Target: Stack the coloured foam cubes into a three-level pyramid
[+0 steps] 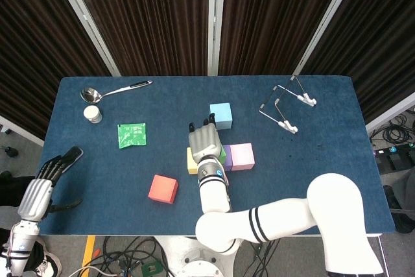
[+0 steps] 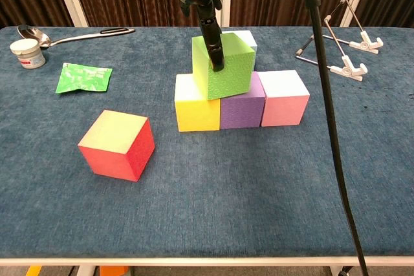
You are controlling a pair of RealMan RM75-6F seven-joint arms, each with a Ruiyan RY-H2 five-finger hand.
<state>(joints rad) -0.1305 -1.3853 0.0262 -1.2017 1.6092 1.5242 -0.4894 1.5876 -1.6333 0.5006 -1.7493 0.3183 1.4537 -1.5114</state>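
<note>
My right hand (image 1: 205,139) grips a green cube (image 2: 226,69), one finger (image 2: 213,46) lying down its front corner. The cube hangs tilted over the seam between the yellow cube (image 2: 196,111) and the purple cube (image 2: 242,108); I cannot tell whether it touches them. A pink cube (image 2: 283,98) closes that row on the right. Behind the row stands a light blue cube (image 1: 221,116). A red cube (image 2: 118,145) sits alone at the front left. My left hand (image 1: 48,180) hovers at the table's left front corner, fingers apart and holding nothing.
A ladle (image 1: 110,92) and a small white jar (image 1: 93,114) lie at the back left, with a green packet (image 1: 132,135) in front of them. A white wire stand (image 1: 285,105) sits at the back right.
</note>
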